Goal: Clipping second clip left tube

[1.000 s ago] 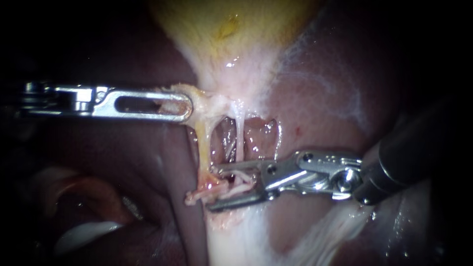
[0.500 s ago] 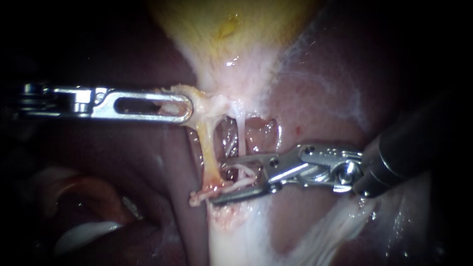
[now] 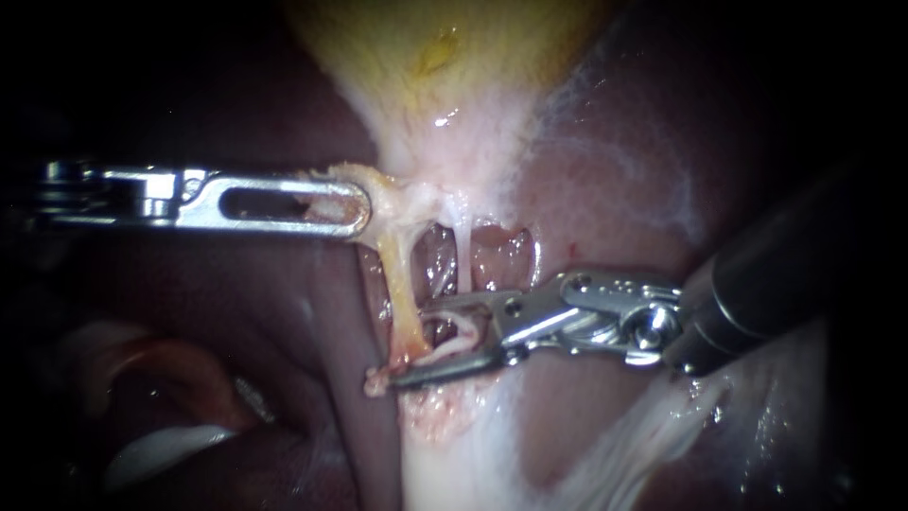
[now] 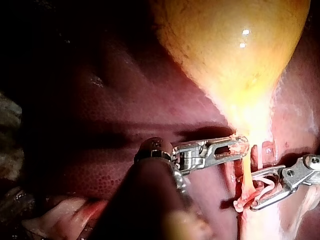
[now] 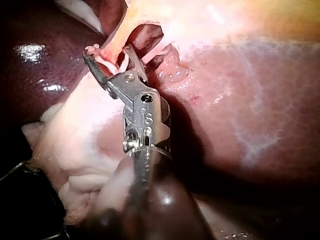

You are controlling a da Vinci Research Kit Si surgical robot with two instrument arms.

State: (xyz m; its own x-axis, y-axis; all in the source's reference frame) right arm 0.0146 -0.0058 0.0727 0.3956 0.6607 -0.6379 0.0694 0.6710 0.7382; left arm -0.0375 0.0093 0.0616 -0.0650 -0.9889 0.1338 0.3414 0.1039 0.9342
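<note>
The yellow gallbladder [image 3: 445, 57] narrows to a pale neck. My left instrument [image 3: 331, 203] comes in level, its slotted jaws shut on the tissue at that neck and holding it toward the left. Two tubes hang below: the yellowish left tube [image 3: 399, 293] and a thin pale right tube [image 3: 463, 255]. My right instrument [image 3: 409, 350] reaches across to the left tube's lower end. Its jaws are open with a narrow gap, the tube and a pale looped strand [image 3: 456, 339] lying between them. The wrist views show the same hold [image 4: 240, 148] and the same straddle [image 5: 106, 52].
Dark red liver [image 3: 615, 189] surrounds the site, with whitish film on its right side. A broad pale band of tissue [image 3: 454, 454] runs down from the tubes. Pale folds [image 3: 161, 445] lie low on the left in shadow.
My right instrument has shifted slightly up and to the left, and its jaws are still open about as wide around the lower end of the left tube. The left instrument has held still.
</note>
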